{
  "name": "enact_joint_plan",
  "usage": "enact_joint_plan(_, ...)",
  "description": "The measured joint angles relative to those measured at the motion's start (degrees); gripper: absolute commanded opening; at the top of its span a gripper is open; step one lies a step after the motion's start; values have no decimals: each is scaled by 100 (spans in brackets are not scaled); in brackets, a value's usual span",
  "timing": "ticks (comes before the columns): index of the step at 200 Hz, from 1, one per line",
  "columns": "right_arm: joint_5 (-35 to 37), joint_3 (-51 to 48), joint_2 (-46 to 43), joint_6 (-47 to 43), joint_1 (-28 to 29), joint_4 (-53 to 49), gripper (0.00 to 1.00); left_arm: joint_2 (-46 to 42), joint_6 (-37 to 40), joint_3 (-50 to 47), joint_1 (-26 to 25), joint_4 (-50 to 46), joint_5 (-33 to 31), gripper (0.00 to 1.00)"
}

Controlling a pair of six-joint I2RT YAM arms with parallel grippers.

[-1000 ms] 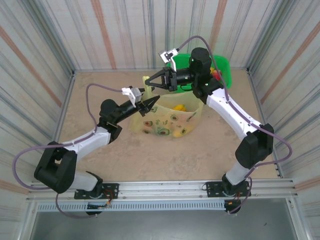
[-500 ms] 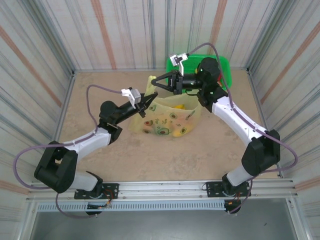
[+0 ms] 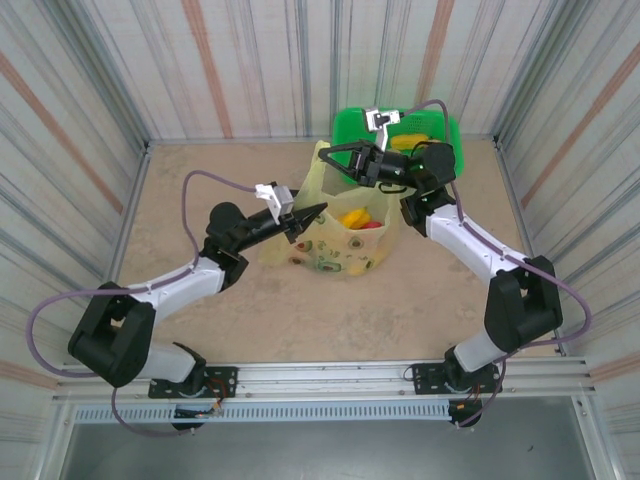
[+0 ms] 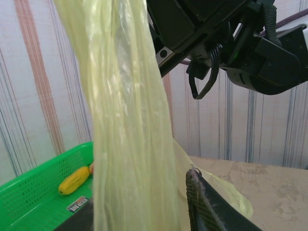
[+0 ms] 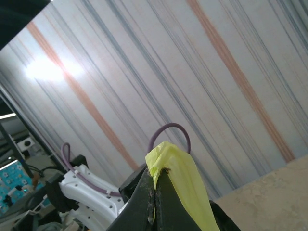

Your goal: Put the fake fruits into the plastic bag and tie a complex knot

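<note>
The left hand (image 3: 305, 212) sits centre-left, its fingers (image 4: 204, 207) narrowly parted on either side of the handle strip (image 4: 130, 120); whether they pinch it, I cannot tell. Mid-frame on the tabletop (image 3: 200, 180), the plastic bag (image 3: 330, 250) stands mouth up, printed with round green motifs, with fake fruits (image 3: 353, 217) inside. Its strip runs upright to the right hand (image 3: 322, 152), which is clamped on the tip. The sticker (image 4: 77, 204) on the green basket (image 3: 445, 133) is unreadable.

overhead view high behind, looking down, 2 wrist views close-up, all sharing the plastic bag (image 3: 322, 256)
</note>
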Motion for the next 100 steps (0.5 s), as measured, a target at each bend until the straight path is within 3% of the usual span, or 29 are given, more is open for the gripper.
enact_joint_plan(44, -162, 0, 50, 391, 15, 450, 0, 4, -177, 4, 105, 76, 116, 55)
enact_joint_plan(100, -170, -76, 50, 461, 92, 553, 0, 319, -387, 326, 0, 247, 354, 56)
